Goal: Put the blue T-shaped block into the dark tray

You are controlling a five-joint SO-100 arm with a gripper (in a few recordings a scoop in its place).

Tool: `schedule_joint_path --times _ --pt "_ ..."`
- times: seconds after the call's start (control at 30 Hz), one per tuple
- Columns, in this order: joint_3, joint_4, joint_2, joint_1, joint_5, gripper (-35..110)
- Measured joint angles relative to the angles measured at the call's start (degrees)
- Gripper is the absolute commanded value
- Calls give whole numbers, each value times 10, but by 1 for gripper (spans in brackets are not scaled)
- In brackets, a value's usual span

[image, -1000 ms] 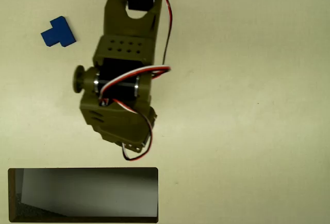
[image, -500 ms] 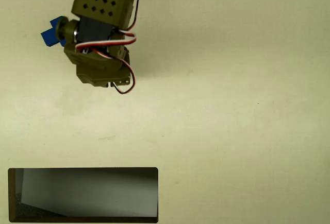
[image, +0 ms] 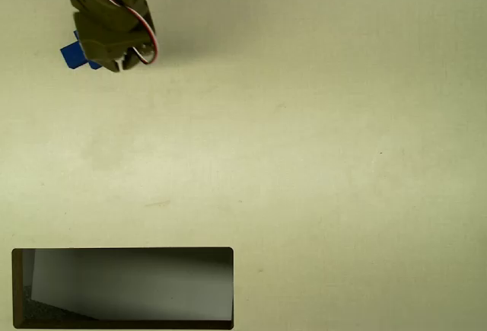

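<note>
- In the overhead view, we take the dark tray as our landmark: it lies at the bottom left, its lower rim just at the picture's bottom edge.
- Above the tray and to its right we see a wide stretch of bare pale table.
- Far above the tray, well apart from it, sits the blue T-shaped block, near the top-left corner.
- We see just a small bright-blue piece of it, matte; the rest is hidden under the arm.
- The olive gripper hangs directly over the block, red, white and black wires looping across it.
- We cannot tell how its jaws stand, nor whether they touch the block.
</note>
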Motion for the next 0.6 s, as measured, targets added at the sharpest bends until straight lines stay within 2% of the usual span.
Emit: schedule_joint_path --times 0.13,0.2,0.4,0.6 --pt "28 15 18 114 -188 0" --pt "41 11 25 162 -246 0" --pt "91 -13 22 258 -279 0" --pt "111 -149 -45 267 -279 0"
